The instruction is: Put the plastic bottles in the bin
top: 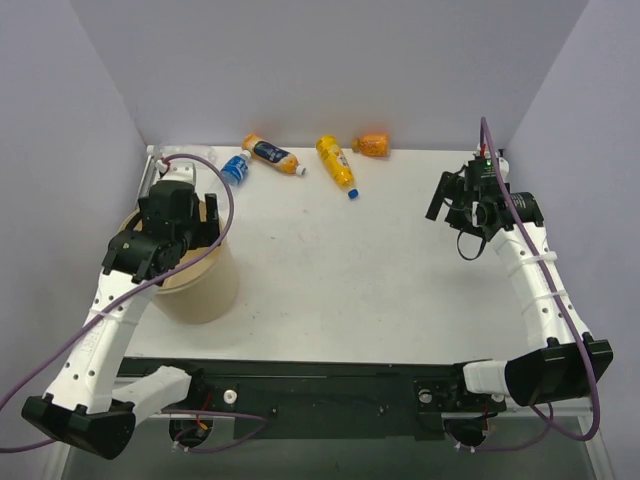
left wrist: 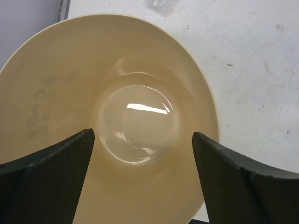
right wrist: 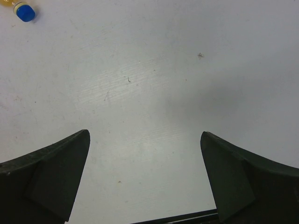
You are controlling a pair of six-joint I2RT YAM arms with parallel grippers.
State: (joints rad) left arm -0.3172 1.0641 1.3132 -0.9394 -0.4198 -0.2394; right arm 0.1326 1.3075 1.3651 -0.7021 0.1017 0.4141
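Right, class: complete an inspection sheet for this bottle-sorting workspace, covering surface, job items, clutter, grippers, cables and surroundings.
Surface: white table, lightly scuffed.
Job's things: clear blue-labelled bottle, orange-yellow dark-labelled bottle, yellow blue-capped bottle and squat orange bottle lie along the far edge; round tan plastic bin at left, empty.
Clutter: nothing seen.
Grippers: left gripper open above the bin; right gripper open above the table.
Cables: purple cables loop along both arms.
Surroundings: pale lilac walls on three sides.
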